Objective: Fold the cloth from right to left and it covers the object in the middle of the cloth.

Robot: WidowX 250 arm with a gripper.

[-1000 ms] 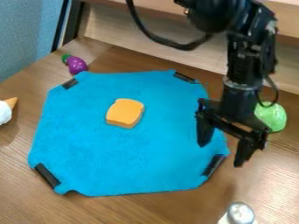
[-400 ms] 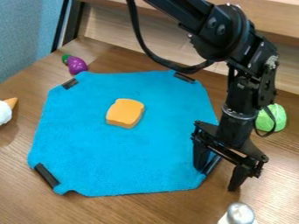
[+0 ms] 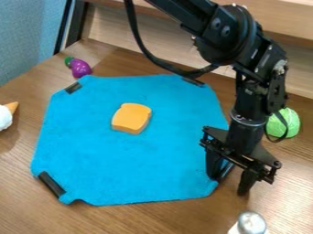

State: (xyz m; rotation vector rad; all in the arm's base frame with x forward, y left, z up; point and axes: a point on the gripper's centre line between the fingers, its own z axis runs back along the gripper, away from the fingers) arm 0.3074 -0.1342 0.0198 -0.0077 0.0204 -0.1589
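Note:
My gripper (image 3: 229, 183) hangs at the lower right corner of the blue cloth (image 3: 116, 160), its fingers spread apart. The left finger is over the cloth's edge at the corner's black strip, and the right finger is beyond the cloth, above the table. Flat and unfolded, the cloth has black strips at its corners. An orange bread-shaped object (image 3: 131, 118) lies uncovered on it, a little above its middle. The gripper partly hides the lower right strip.
On the wooden table (image 3: 140, 219), a purple toy eggplant (image 3: 80, 68) lies at the upper left and a white object with an orange cone (image 3: 5, 116) at the left edge. A green ball (image 3: 283, 123) sits behind the arm; a silver-topped shaker (image 3: 251, 223) stands at the lower right.
The gripper has come down and slightly toward the camera at the cloth's lower right corner, and its fingers have drawn somewhat closer together. The cloth has shifted very slightly.

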